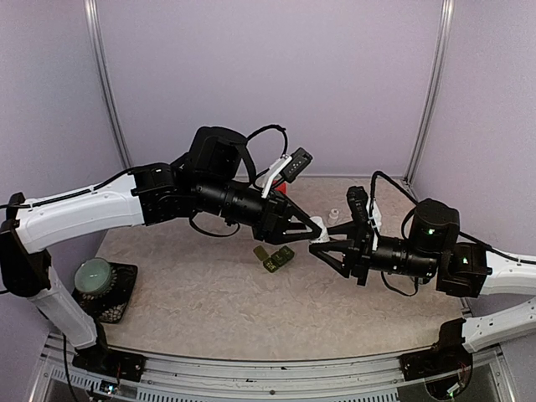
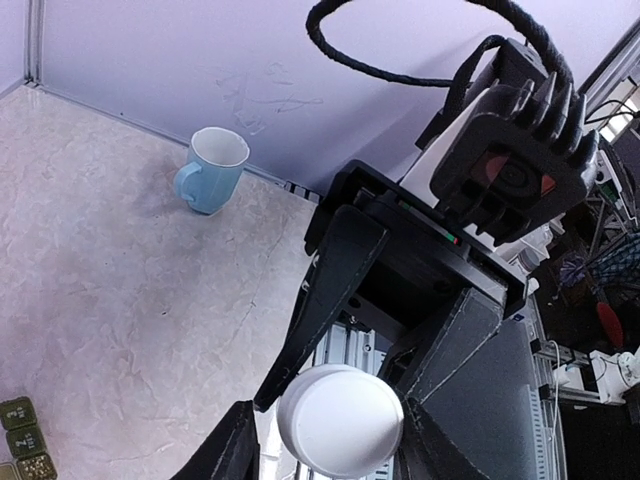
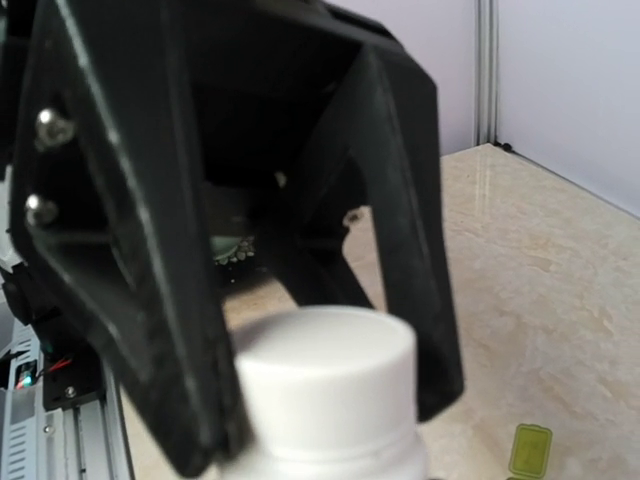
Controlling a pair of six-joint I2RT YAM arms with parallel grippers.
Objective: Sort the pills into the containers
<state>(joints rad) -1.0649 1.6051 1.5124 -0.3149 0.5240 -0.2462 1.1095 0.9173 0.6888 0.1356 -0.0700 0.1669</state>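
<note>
Above the tabletop (image 1: 209, 293), right hand (image 1: 322, 249) is pinching a white bottle (image 3: 300, 465); left hand (image 1: 316, 229) is straddling its cap (image 3: 325, 365), grip unclear. Green containers (image 1: 276, 258) are lying on tabletop below.

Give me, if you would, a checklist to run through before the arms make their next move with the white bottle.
1. Hold of the right gripper on the white bottle: ok; it is clamped in the air.
2. Grip of the left gripper on the cap: cannot tell; its fingers flank the cap, but contact is unclear.
3. Cap removed: not ok; it sits on the bottle.
4. Open state of the containers: cannot tell; one yellow-green lid looks flipped back, and the rest is unclear.
5. Bottle above the containers: not ok; seen from above, it hangs off to their right.
</note>
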